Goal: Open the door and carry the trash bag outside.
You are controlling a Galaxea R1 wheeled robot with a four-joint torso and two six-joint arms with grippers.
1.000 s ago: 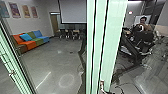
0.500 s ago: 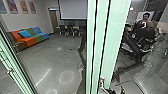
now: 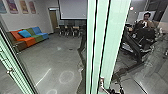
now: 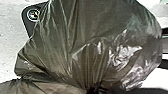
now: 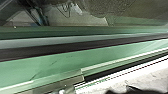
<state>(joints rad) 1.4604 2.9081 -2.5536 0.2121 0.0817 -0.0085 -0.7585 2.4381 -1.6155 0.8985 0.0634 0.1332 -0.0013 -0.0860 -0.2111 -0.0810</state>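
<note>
In the head view, green door frames (image 3: 113, 37) stand upright right of the middle, with a lever handle (image 3: 102, 86) low on them. Beside this handle, at the bottom edge, is my dark right gripper (image 3: 116, 90). The right wrist view has the right gripper (image 5: 125, 91) at its edge, near a green frame (image 5: 62, 62) with a metal fitting (image 5: 61, 91). A dark, shiny trash bag (image 4: 87, 32) looms large in the left wrist view. Its neck is bunched tightly in my left gripper (image 4: 94, 89), which is largely hidden by the plastic.
Another green frame (image 3: 15, 77) with a metal fitting runs along the left. Beyond are a colourful sofa (image 3: 28, 37), chairs (image 3: 71, 31) and grey floor (image 3: 50, 60). A person (image 3: 146, 21) is at the right, behind dark equipment (image 3: 133, 50).
The head camera has shifted slightly between the first picture and now. My right gripper has come further into the head view, beside the lever handle.
</note>
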